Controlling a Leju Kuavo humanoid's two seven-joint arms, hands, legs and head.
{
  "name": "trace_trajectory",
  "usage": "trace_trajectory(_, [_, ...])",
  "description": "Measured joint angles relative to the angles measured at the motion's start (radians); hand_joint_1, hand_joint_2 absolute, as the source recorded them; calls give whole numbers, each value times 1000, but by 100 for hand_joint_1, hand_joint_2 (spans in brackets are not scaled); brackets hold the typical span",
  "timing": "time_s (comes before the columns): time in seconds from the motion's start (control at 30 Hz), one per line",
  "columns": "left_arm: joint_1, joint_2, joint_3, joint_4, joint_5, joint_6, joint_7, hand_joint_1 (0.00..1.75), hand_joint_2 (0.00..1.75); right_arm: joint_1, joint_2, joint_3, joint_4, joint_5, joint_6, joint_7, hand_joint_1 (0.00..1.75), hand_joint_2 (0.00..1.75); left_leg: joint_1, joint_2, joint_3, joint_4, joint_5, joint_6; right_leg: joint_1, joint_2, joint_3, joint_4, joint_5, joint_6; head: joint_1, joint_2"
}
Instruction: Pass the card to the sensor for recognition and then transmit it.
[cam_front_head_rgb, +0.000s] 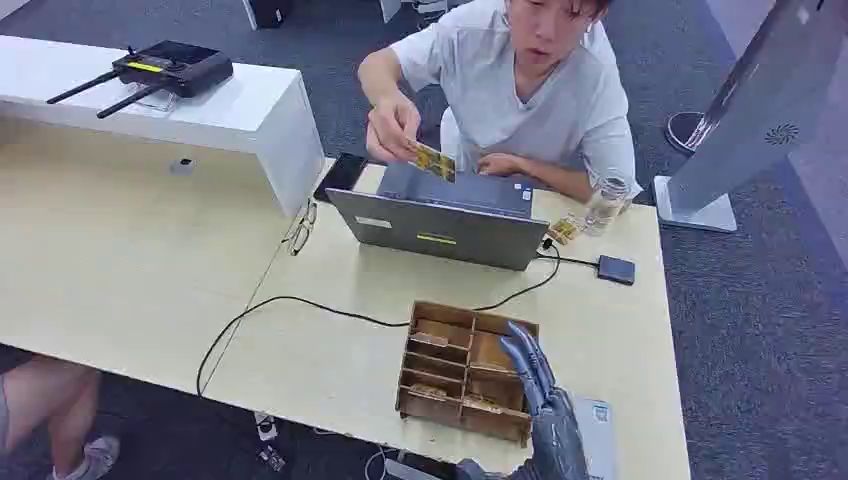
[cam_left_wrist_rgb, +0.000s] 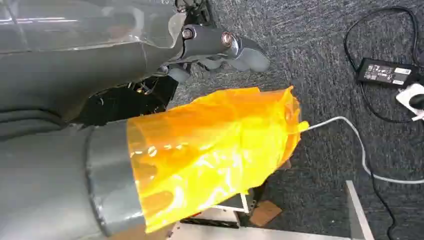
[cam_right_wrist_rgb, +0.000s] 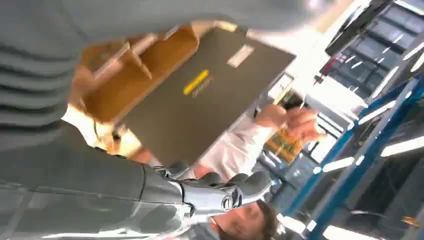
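A person across the table pinches a yellow patterned card (cam_front_head_rgb: 431, 159) above the grey laptop (cam_front_head_rgb: 440, 226); the card (cam_right_wrist_rgb: 284, 143) also shows in the right wrist view. A small dark sensor pad (cam_front_head_rgb: 616, 269) lies on the table to the laptop's right, wired to it. My right hand (cam_front_head_rgb: 535, 385) hovers over the near right part of the wooden divider box (cam_front_head_rgb: 440, 350), fingers stretched out and close together, holding nothing. Its thumb (cam_right_wrist_rgb: 225, 194) points to the left. My left hand (cam_left_wrist_rgb: 215, 47) hangs over the carpet, partly wrapped in orange film (cam_left_wrist_rgb: 215, 150).
More cards (cam_front_head_rgb: 565, 229) lie beside a glass jar (cam_front_head_rgb: 605, 203) at the far right. Glasses (cam_front_head_rgb: 300, 228) and a phone (cam_front_head_rgb: 342, 175) sit left of the laptop. A black cable (cam_front_head_rgb: 300, 300) crosses the table. A router (cam_front_head_rgb: 170, 68) stands on the white shelf, and a grey kiosk (cam_front_head_rgb: 740, 120) at the right.
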Motion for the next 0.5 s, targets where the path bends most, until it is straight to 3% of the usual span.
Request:
trace_trajectory(0.13, [-4, 0, 0, 0, -13, 3, 8, 0, 0, -41, 0, -19, -7, 87, -6, 61, 0, 175, 0, 0, 0, 0, 1, -1, 0, 0, 0, 0, 0, 0, 0, 0])
trace_trajectory(0.5, [-8, 7, -3, 2, -36, 15, 9, 0, 0, -122, 22, -62, 11, 124, -15, 126, 0, 175, 0, 0, 0, 0, 1, -1, 0, 0, 0, 0, 1, -1, 0, 0])
